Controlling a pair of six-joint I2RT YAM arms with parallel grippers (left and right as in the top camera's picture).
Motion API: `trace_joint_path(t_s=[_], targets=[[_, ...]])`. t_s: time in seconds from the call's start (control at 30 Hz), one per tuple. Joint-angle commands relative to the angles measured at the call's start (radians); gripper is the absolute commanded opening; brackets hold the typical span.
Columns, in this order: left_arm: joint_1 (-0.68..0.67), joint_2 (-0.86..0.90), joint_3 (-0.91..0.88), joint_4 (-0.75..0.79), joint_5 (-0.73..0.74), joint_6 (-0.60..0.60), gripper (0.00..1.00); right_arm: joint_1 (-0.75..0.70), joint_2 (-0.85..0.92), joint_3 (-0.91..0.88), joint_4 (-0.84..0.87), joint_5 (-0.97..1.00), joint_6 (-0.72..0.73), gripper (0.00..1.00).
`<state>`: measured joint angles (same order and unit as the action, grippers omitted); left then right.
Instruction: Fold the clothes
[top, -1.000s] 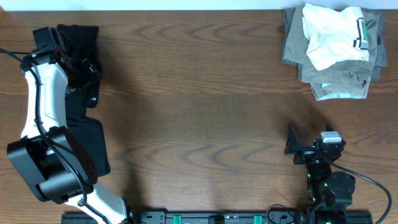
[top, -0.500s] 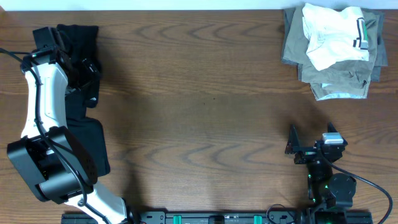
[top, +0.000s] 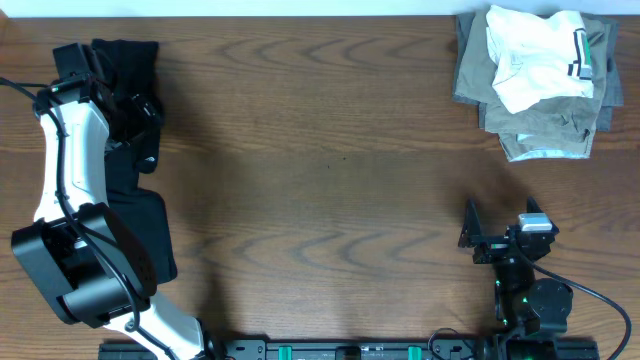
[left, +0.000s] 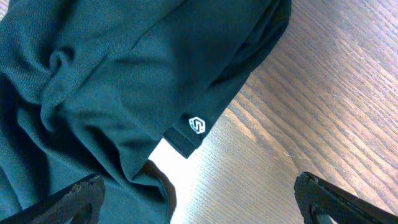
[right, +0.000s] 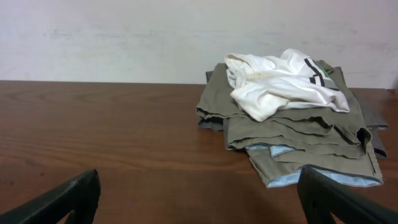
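Left wrist view first: left end effector (left: 202, 202) spread wide, fingertips at the two lower corners, pinching nothing. Hovers close over a rumpled dark garment (left: 118, 74), with a small white logo (left: 198, 125) at a hem corner lying on the bare worktop (left: 323, 93). Cannot tell whether touching the cloth. From overhead, placed at the far left corner, with more dark cloth trailing down the left edge, partly under the arm. Left arm stretched long from the near left, running along the left edge, wrist bent over the heap.

Right end effector (right: 199, 202) likewise spread and empty, low near the near right corner, pointed toward the far right corner. There, roughly stacked olive garments (right: 292, 137) topped by a crumpled white garment (right: 280, 87). Right arm tucked compactly over its base, well apart from that stack.

Judging progress: barely begun on the dark garment, neither laid flat nor creased. White garment also unfolded. Hard to say whether the olive stack counts as done
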<state>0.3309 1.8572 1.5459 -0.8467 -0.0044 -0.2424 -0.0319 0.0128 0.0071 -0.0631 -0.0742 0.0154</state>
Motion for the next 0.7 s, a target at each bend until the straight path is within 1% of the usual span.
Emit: trace_joint_path(t_s=[0.0,0.2,0.33,0.43,0.53,0.6,0.67], targets=[[0.0,0.007,-0.004,0.0,-0.008,-0.006,0.98,-0.014,-0.006,-0.002,-0.005,0.007,0.013,1.0],[-0.006,-0.072,-0.004,-0.027,-0.004,-0.003,0.98,-0.014,-0.006,-0.002,-0.005,0.007,0.013,0.99],[-0.043,-0.15,-0.004,-0.037,0.0,-0.005,0.98,-0.014,-0.006,-0.002,-0.005,0.007,0.013,0.99],[-0.084,-0.218,-0.005,-0.016,0.0,-0.005,0.98,-0.014,-0.006,-0.002,-0.005,0.007,0.013,0.99],[-0.135,-0.304,-0.019,0.045,0.003,-0.001,0.98,-0.014,-0.006,-0.002,-0.005,0.007,0.013,0.99],[-0.171,-0.365,-0.048,0.105,0.031,0.048,0.98,-0.014,-0.006,-0.002,-0.005,0.007,0.013,0.99],[-0.206,-0.423,-0.086,0.154,0.079,0.134,0.98,-0.014,-0.006,-0.002,-0.005,0.007,0.013,0.99]])
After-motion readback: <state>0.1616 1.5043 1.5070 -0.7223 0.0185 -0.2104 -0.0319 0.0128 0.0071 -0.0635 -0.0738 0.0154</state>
